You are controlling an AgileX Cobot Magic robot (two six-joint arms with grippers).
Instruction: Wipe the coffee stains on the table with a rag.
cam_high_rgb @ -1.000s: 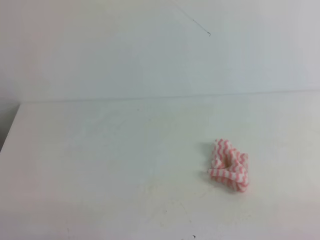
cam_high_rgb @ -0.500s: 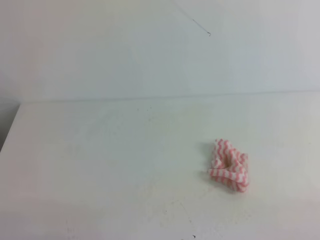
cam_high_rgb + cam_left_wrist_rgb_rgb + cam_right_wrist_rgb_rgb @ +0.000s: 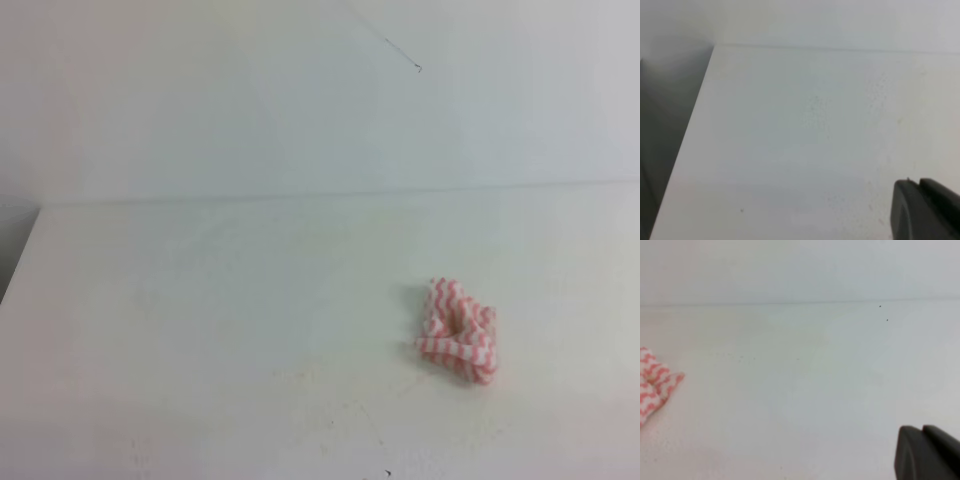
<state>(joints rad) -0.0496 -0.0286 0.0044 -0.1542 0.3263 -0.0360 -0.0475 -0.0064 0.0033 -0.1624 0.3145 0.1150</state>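
Right end effector [image 3: 927, 452] closed, holding nothing — the crumpled red-and-white striped rag [image 3: 458, 330] lies well to its left on the white counter [image 3: 200, 320]. Left end effector [image 3: 925, 210]: aperture unclear.

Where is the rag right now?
The rag lies crumpled on the white table, right of centre in the high view, untouched by either gripper; the right wrist view catches it at its left edge.

Bright, washed-out, soft-focus views (grainy too), faint shadows.
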